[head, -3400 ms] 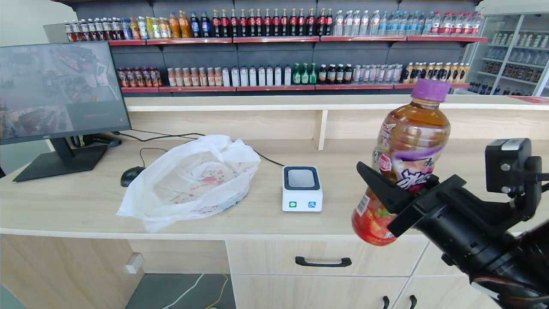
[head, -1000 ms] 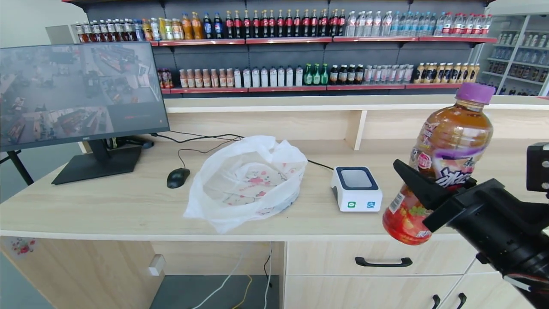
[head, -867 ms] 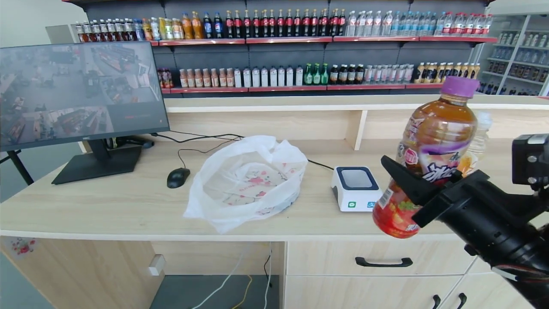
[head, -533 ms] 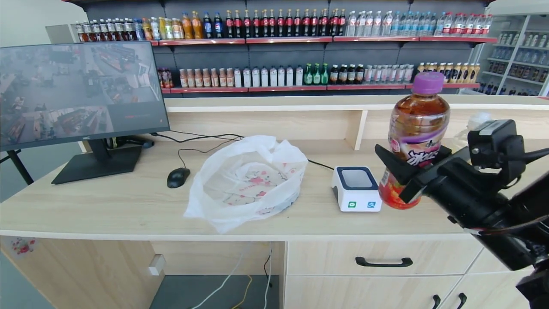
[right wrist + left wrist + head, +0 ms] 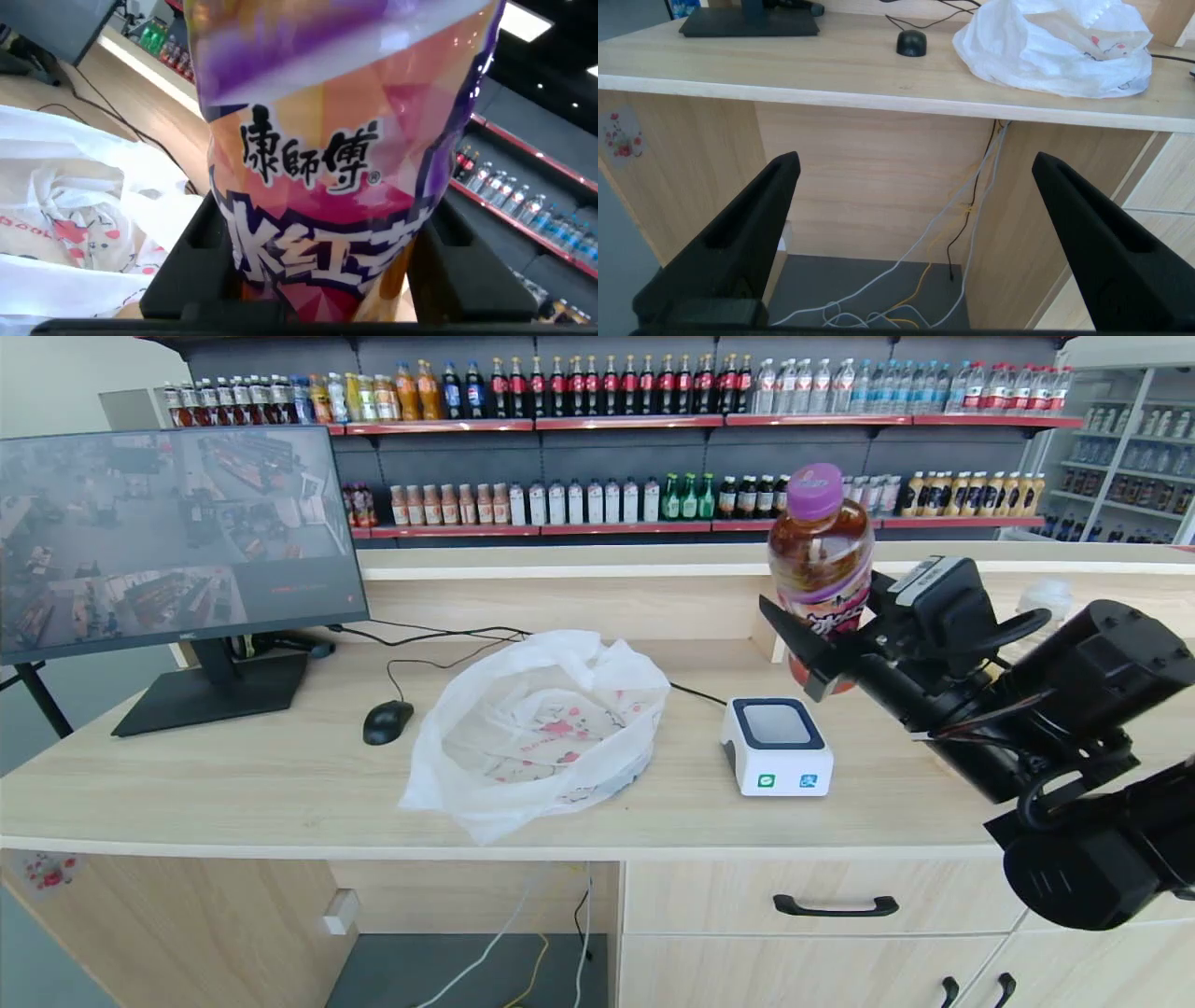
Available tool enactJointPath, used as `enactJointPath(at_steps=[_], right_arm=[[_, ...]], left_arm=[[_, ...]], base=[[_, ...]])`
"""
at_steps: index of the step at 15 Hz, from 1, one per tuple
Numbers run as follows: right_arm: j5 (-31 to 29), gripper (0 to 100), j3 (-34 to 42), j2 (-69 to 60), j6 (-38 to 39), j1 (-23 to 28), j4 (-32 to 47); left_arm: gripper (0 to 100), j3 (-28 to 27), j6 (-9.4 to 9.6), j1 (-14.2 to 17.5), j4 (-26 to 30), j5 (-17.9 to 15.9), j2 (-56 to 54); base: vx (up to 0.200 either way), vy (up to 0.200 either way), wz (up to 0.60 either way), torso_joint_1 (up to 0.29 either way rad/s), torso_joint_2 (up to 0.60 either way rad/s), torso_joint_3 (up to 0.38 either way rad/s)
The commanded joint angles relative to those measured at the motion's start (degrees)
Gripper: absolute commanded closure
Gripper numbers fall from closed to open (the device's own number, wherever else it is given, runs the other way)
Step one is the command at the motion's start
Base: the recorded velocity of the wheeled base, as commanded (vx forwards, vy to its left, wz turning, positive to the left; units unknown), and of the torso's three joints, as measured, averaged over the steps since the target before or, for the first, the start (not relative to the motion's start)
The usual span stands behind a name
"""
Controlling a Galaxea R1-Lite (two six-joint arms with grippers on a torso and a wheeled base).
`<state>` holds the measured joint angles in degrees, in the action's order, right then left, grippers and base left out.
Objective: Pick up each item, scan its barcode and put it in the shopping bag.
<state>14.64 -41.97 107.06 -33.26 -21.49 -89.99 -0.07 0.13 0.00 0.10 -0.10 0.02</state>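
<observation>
- The tea bottle (image 5: 820,551) is held upright in the right claw (image 5: 814,651), which is clenched on its lower half.
- The scanner (image 5: 774,747) is seen directly below this claw on the counter (image 5: 233,784), well apart from the bottle.
- The shopping bag (image 5: 537,728) is placed beyond the scanner, farther from the claw, with its mouth open upward.
- The left claw (image 5: 915,233) is released, its 2 fingers are spread wide, and nothing is held. It is kept low before the counter front, and the bag is seen above it.
- The step in hand is judged to be the scanning: the bottle is lifted but not yet presented.
- For the next move, the bottle must be lowered and turned so that its barcode faces the scanner window. A firm grip is needed, because a smooth round bottle can slip.
</observation>
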Motion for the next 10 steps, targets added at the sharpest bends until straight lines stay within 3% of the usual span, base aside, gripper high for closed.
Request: enactJointPath(at_steps=[1,10], right_arm=[[3.5,100,-2.0,3.8,-1.3,0.3,0.0],[20.9,100,-6.1,11.2,-10.0,6.2,0.0]], left_arm=[[0,0.0,-0.05,0.0,0.0,0.0,0.0],[0,0.0,-0.05,0.0,0.0,0.0,0.0]], base=[[0.000,0.000,0.00,0.000,0.00,0.000],[0.000,0.000,0.00,0.000,0.00,0.000]])
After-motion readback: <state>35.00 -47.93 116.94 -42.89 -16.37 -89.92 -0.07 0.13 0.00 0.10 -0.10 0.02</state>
